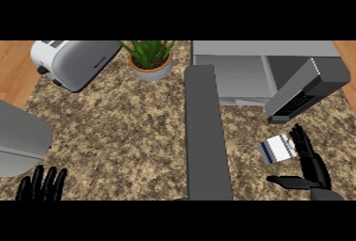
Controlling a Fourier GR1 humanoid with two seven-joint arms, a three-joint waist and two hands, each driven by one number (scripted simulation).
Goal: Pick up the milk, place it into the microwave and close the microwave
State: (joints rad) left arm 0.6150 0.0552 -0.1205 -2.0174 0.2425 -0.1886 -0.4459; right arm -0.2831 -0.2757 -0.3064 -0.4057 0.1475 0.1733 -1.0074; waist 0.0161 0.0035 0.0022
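Observation:
The milk (277, 148) is a small white carton with a blue stripe, lying on the speckled counter at the right. My right hand (310, 165) is open just right of it, fingers straight and pointing up past the carton, thumb spread out to the left below it. The microwave (240, 70) stands at the back right with its cavity showing. Its door (207, 134) is swung open toward me, a long grey slab down the middle of the view. My left hand (42, 184) rests open at the lower left edge, fingers up.
A grey toaster (73, 60) stands at the back left and a potted plant (150, 57) beside it. A dark grey panel with a keypad (306, 92) juts out right of the microwave cavity. A grey rounded object (20, 139) sits at the left edge.

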